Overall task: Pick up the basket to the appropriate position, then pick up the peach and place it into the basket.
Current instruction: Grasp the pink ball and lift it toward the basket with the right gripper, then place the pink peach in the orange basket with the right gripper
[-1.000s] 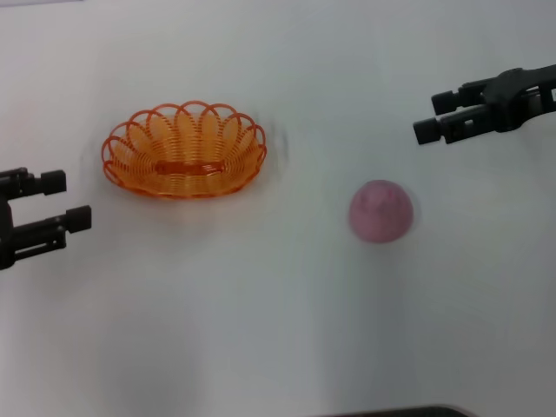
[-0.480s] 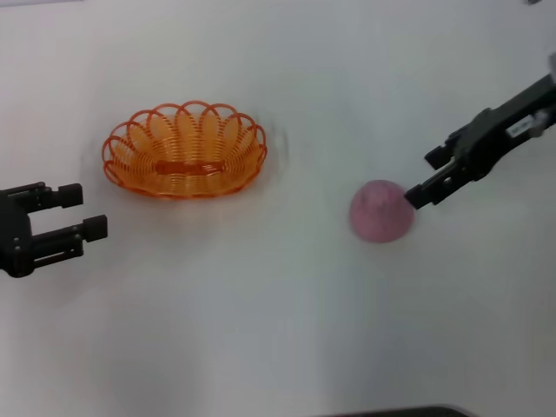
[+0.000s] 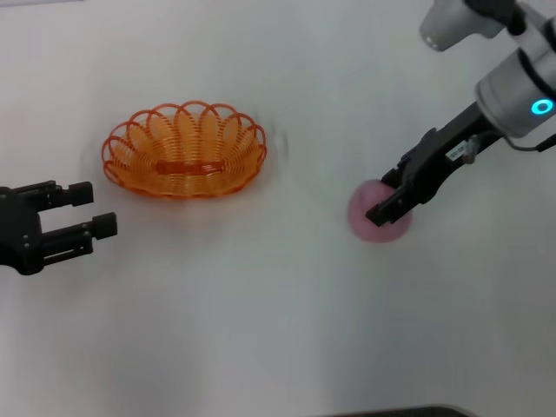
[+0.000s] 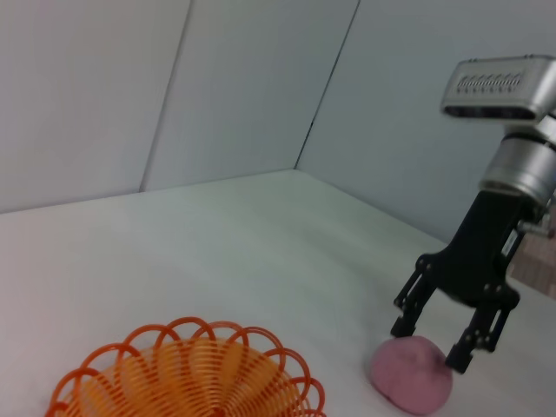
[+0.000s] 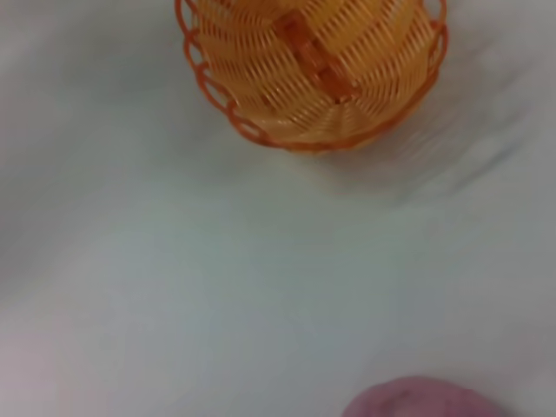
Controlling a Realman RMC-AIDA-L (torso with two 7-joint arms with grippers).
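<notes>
The orange wire basket point(image 3: 184, 149) sits on the white table, left of centre; it also shows in the left wrist view point(image 4: 187, 375) and the right wrist view point(image 5: 317, 65). The pink peach point(image 3: 375, 217) lies to its right, also seen in the left wrist view point(image 4: 412, 374) and the right wrist view point(image 5: 417, 398). My right gripper point(image 3: 388, 198) is open and hangs just over the peach, one finger on each side of it, as the left wrist view point(image 4: 434, 337) shows. My left gripper point(image 3: 94, 211) is open and empty, to the near left of the basket.
The white table point(image 3: 261, 330) carries only the basket and the peach. A pale wall point(image 4: 261, 87) rises at the table's far edge. A dark edge point(image 3: 400, 411) shows at the bottom of the head view.
My right gripper has come down and left from the far right until it is over the peach. My left gripper has slid a little to the right toward the basket. Basket and peach have not moved.
</notes>
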